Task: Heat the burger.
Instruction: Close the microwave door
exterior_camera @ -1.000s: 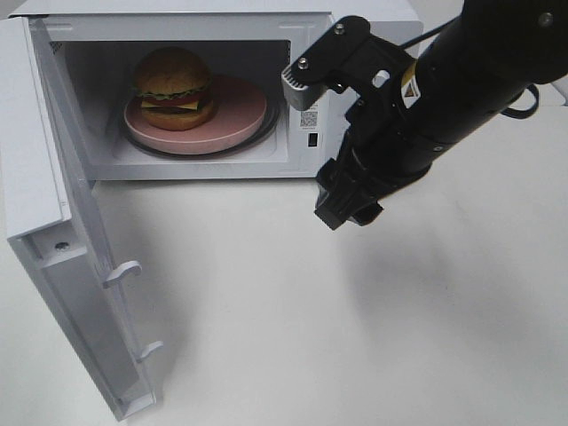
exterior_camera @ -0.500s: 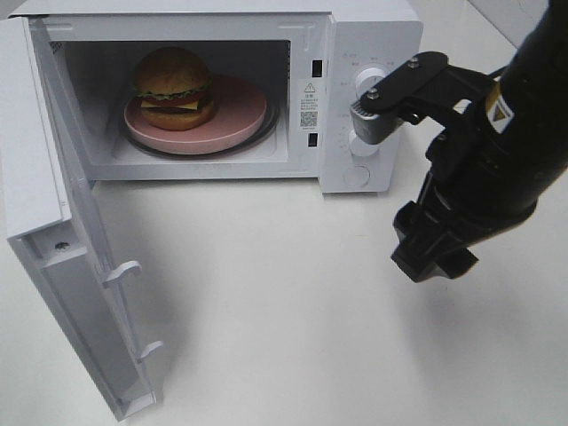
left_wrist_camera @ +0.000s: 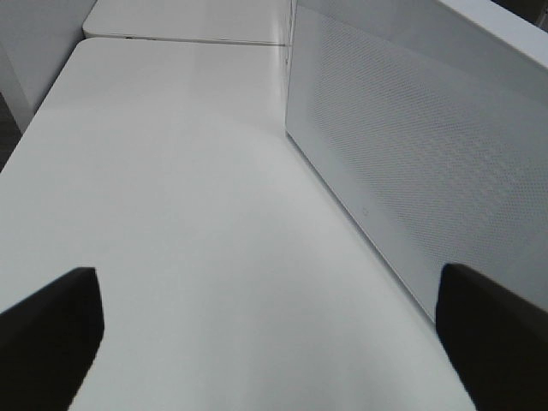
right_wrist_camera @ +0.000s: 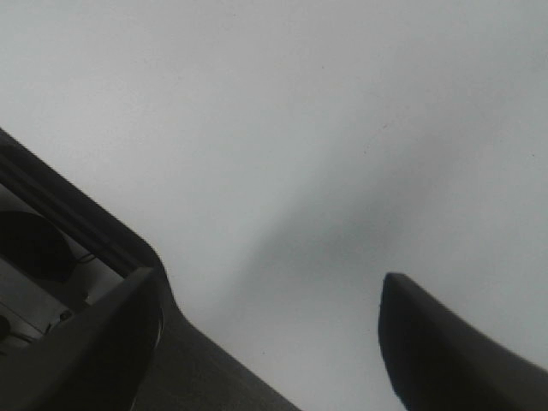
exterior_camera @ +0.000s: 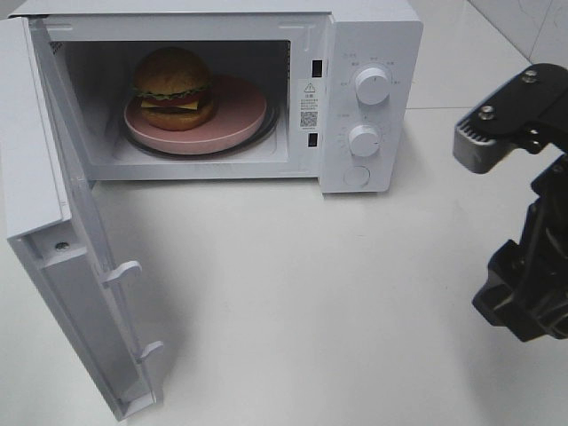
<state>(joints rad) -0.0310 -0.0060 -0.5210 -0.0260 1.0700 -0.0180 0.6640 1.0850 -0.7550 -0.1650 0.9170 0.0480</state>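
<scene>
White tabletop (exterior_camera: 293,293) carries a microwave (exterior_camera: 373,53) with its door (exterior_camera: 53,222) swung fully open.

Left gripper (left_wrist_camera: 270,342): fingers (left_wrist_camera: 51,334) spread wide, released, gripping nothing and touching nothing. It hangs over bare tabletop, near a white perforated panel (left_wrist_camera: 402,171).

Right gripper (right_wrist_camera: 274,334): fingers (right_wrist_camera: 428,342) apart, released, empty, above bare tabletop to the right of the microwave and well apart from it.

Burger (exterior_camera: 173,87): inside the microwave cavity, upright on the left part of a pink plate (exterior_camera: 240,115).

Limits of view: the right arm (exterior_camera: 524,293) is cut off by the edge of the exterior view, where its fingertips cannot be made out. Only the finger ends show in the left wrist view.
</scene>
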